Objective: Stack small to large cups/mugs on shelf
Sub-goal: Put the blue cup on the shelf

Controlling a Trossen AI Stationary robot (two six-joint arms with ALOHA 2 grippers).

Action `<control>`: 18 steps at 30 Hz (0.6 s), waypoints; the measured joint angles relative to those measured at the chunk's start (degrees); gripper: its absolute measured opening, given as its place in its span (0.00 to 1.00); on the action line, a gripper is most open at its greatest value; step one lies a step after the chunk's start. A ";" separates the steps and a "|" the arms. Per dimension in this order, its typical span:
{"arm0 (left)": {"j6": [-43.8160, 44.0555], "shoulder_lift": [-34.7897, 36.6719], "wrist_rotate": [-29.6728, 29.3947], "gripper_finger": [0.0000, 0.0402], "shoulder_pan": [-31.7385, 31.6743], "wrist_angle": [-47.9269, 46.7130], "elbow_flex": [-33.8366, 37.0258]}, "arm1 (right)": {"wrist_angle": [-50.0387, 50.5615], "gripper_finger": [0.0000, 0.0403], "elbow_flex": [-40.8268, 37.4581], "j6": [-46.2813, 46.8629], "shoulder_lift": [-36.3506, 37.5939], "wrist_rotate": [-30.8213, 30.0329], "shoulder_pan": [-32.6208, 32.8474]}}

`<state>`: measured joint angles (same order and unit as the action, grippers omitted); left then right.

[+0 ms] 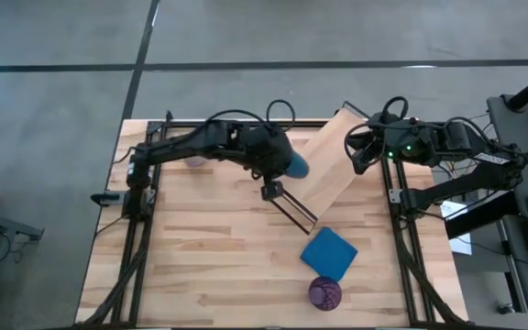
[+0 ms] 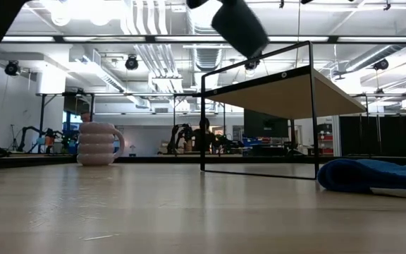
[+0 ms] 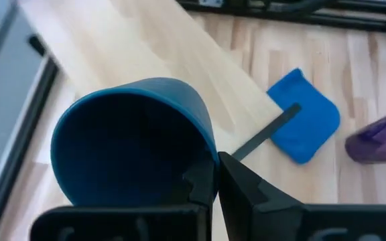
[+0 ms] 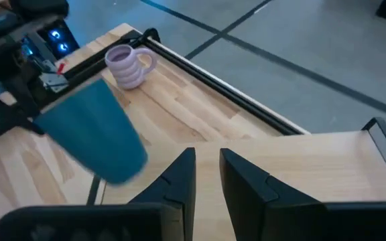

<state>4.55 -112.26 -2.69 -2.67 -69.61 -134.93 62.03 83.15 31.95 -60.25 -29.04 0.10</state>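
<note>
The small dark blue cup (image 3: 133,140) is shut in my left gripper (image 3: 216,167), in the air above the near half of the light-wood shelf (image 1: 330,160). The high view shows this cup (image 1: 294,167) beside the plank's left edge. The pale lavender mug (image 2: 99,143) stands upright on the tabletop at far left. The purple tumbler (image 1: 324,293) stands near the table's near edge. My right gripper (image 4: 207,157) hovers narrowly open over the shelf's right side and touches nothing. My left gripper pinches the blue cup's wall at the rim (image 3: 210,150), one finger inside the cup and one outside. The cup is lifted clear and tipped on its side, its mouth facing back toward the wrist, its base pointing out over the shelf plank.
A flat blue cloth (image 1: 328,252) lies on the table between the shelf's near end and the tumbler. The shelf's thin black wire frame (image 2: 203,120) stands below the plank. Black rails (image 1: 145,211) run along both table sides. Bare tabletop lies at near left.
</note>
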 joint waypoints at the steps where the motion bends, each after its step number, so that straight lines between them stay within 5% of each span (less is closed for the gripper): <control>1: -0.65 -0.46 0.91 0.00 0.02 0.38 -0.05 | 0.42 0.16 0.00 0.08 0.00 0.03 0.03; 18: -16.30 -2.98 3.93 0.00 -0.13 -3.84 0.08 | 2.63 0.16 -0.37 5.77 -1.38 2.83 0.02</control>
<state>-11.75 -115.24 1.24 -2.80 -73.45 -134.85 64.66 82.78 37.72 -61.63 -26.20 0.12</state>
